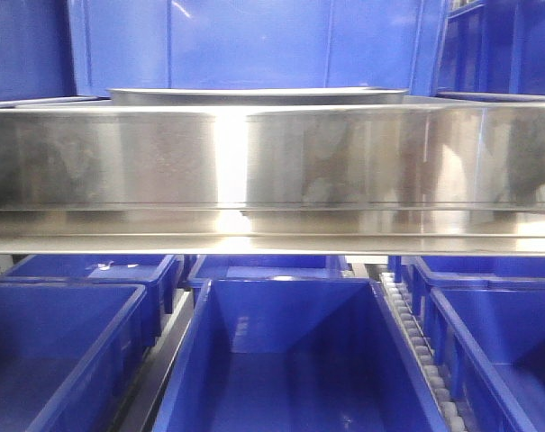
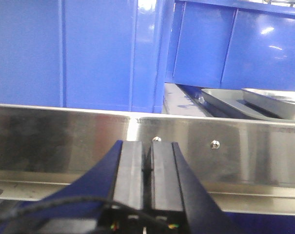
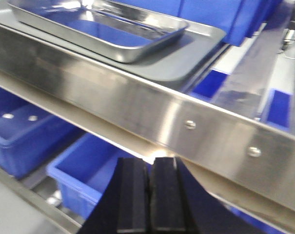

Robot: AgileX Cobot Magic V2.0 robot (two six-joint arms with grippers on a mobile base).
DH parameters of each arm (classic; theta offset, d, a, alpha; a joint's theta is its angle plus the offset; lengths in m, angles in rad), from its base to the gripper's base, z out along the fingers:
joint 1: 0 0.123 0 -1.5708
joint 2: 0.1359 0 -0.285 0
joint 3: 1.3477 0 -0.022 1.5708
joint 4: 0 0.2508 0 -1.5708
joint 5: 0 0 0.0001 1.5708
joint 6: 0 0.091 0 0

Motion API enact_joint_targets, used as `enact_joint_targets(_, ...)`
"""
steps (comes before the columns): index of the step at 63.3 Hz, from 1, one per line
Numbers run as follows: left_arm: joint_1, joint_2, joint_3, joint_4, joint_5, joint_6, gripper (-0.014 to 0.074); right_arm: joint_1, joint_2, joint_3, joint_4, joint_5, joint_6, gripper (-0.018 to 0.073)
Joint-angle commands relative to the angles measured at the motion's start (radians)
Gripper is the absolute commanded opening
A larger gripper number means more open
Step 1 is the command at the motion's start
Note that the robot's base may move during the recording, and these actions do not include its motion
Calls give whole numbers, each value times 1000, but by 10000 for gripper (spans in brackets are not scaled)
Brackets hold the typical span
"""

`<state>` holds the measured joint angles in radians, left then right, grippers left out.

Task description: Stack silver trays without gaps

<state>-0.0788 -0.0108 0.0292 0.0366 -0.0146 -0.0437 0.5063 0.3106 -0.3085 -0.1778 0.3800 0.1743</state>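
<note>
**Behind the shelf rail, trays wait while both hands hang back**

On the upper shelf, past the long steel rail (image 1: 254, 162), we find the silver trays (image 3: 103, 29) already partly nested: the right wrist view shows a smaller shiny pan sitting inside a broader, duller one (image 3: 196, 53), set at a slight angle so that a margin of the lower tray shows along its near side. From the front only a thin rim (image 1: 254, 93) peeks above the rail, with blue bins (image 1: 290, 360) on the level below.

Our left hand (image 2: 147, 168) sits low before the rail, its two dark pads pressed nearly together with nothing between them. Our right hand (image 3: 149, 195) is likewise closed and empty, hovering below and in front of the rail, well apart from the trays.

We judge the work to be at the approach stage, with no tray yet gripped. The next move, as we read it, calls for lifting a hand above the rail, opening its pads, and reaching the rim of the upper tray to square it flush into the one beneath; clipping the rail on the way up looks the main hazard.
</note>
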Motion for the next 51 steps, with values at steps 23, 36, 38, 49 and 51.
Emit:
enact_joint_targets(23, 3, -38, -3, -8, -94, 2, -48, -478, -131, 134, 178, -251, -109, 13)
enact_joint_targets(36, 3, -38, -3, -8, -94, 2, -48, -532, -290, 270, 178, -356, -111, 13)
enact_joint_targets(38, 3, -38, -3, -8, -94, 2, -48, -533, -316, 292, 178, -366, -111, 13)
enact_joint_targets(49, 3, -35, -3, -8, -94, 2, -48, -533, -340, 338, 207, -391, -111, 13)
enact_joint_targets(51, 3, -35, -3, -8, -92, 2, -48, -533, -340, 338, 207, -391, -111, 13)
